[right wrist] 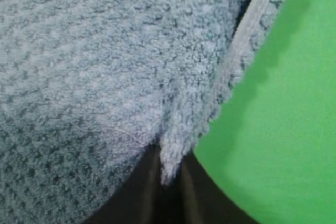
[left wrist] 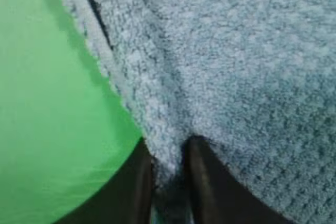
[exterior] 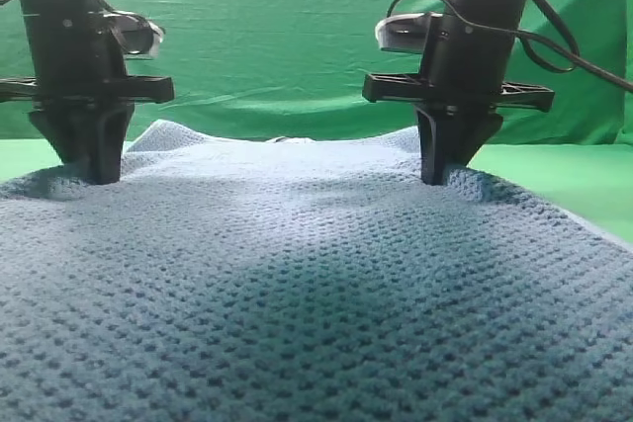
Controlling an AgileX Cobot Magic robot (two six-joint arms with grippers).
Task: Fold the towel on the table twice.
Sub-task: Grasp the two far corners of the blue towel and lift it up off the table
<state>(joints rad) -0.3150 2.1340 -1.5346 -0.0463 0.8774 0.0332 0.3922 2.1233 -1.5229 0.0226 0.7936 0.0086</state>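
Exterior high view: blue-grey waffle-knit towel (exterior: 316, 294) spread over the green table (exterior: 584, 180), filling most of the frame, far edge humped up slightly in the middle. Left gripper (exterior: 92, 177) and right gripper (exterior: 442, 177) both point straight down w/ tips pressed into the towel near its far corners, well apart from each other. Wrinkled green curtain (exterior: 297, 37) behind.

Left wrist view: gripper (left wrist: 169, 179) fingers (left wrist: 202, 182) nearly together, a fold of towel (left wrist: 231, 56) edge pinched between them; green table (left wrist: 47, 129) to the left of the hem.

Right wrist view: same on the other side. Gripper (right wrist: 167, 179) jaws narrow, clamped on a pinched ridge of towel (right wrist: 94, 61) by its pale hem; table (right wrist: 283, 140) on the right.
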